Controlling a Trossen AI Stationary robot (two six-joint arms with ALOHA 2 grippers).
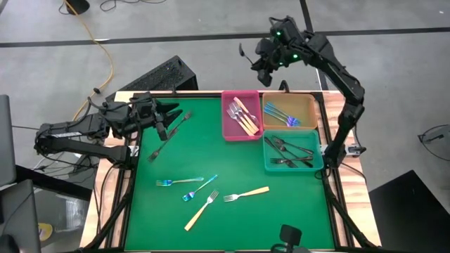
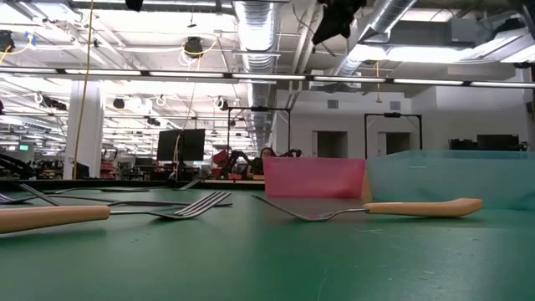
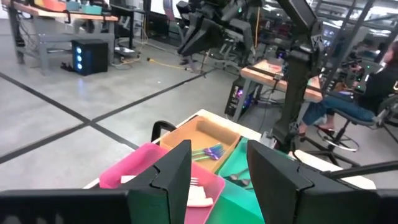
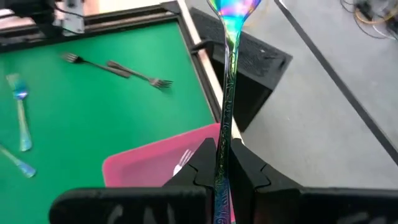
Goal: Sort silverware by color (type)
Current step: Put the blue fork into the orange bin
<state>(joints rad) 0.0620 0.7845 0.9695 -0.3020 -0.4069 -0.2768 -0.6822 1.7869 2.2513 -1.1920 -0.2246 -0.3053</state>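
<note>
My right gripper (image 4: pixel 222 171) is shut on an iridescent blue fork (image 4: pixel 231 37). It hangs high beyond the table's far edge (image 1: pixel 261 69), past the pink bin (image 1: pixel 241 116). My left gripper (image 3: pixel 214 180) stands open and empty above the mat's far left (image 1: pixel 167 116). Below it two dark forks (image 1: pixel 180 121) (image 1: pixel 159 150) lie flat on the green mat. Two blue forks (image 1: pixel 178 182) (image 1: pixel 200 188) and two tan-handled forks (image 1: pixel 202 209) (image 1: pixel 247 194) lie flat near the mat's front. My right gripper pinches the blue fork's slim handle (image 4: pixel 224 146) between its two fingers, which lie along it. The fork sticks straight out past the fingertips, its wide end (image 4: pixel 233 9) farthest from them. It is lifted clear, above the floor beyond the table.
The pink bin holds tan-handled forks. The orange bin (image 1: pixel 290 111) holds blue forks and the teal bin (image 1: pixel 292 153) holds dark ones, all at the far right. A black box (image 1: pixel 163 76) stands on the floor beyond the far edge. The mat's middle is bare.
</note>
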